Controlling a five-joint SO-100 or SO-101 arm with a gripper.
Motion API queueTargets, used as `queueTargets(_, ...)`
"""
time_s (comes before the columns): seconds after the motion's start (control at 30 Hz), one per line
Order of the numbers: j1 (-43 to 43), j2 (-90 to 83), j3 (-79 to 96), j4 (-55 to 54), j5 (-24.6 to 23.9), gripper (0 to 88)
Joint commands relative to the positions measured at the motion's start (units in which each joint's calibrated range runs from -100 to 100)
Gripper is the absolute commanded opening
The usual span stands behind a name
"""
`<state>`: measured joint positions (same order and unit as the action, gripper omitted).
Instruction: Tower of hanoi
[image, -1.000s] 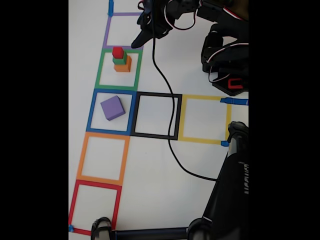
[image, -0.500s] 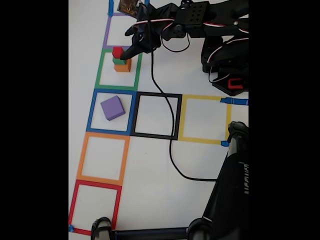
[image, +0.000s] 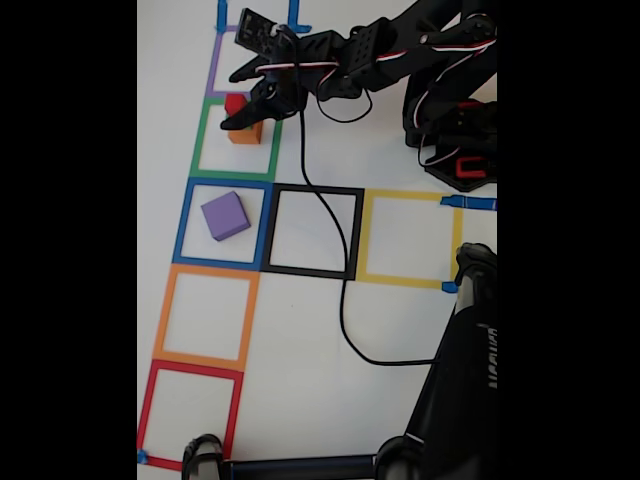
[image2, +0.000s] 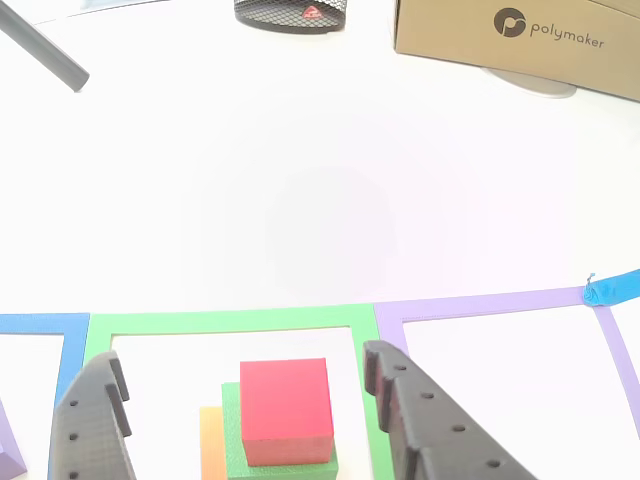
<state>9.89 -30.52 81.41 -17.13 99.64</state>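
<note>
Because the red cube (image2: 286, 410) tops the green cube (image2: 232, 430) and orange cube (image2: 209, 440) stacked inside the green tape square (image2: 230, 322), the gripper (image2: 240, 400) straddles it with jaws wide, while the purple cube (image: 225, 215) waits apart in the neighbouring blue square (image: 185, 225).

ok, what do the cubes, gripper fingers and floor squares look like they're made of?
Red cube and green cube: matte, opaque, sharp-edged, faint surface texture; probably printed plastic or foam, can't tell which.
Fingers: dark grey plastic with fine layer lines and round holes, likely 3D printed.
Green square: flat, slightly glossy strips overlapping at the corners, looks like coloured tape.
</note>
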Motion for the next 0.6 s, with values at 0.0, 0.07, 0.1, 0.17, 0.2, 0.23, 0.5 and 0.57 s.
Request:
queueTargets(0.0, 1.62, 1.57, -0.32, -3.84, 0.36, 27.0)
queueTargets(0.07, 2.29, 2.06, -0.32, -4.08, 0.36, 27.1)
queueTargets(0.1, 2.48, 2.22, -0.32, -4.25, 0.36, 27.2)
queueTargets(0.17, 2.77, 2.70, -0.32, -4.65, 0.36, 27.3)
queueTargets(0.2, 2.77, 3.11, -0.13, -5.30, 0.36, 27.3)
queueTargets(0.23, 2.67, 3.67, -0.13, -6.11, 0.36, 27.2)
queueTargets(0.5, 1.62, 9.97, 0.32, -13.88, 0.36, 26.5)
queueTargets(0.57, 1.52, 11.42, 0.50, -15.66, 0.36, 25.9)
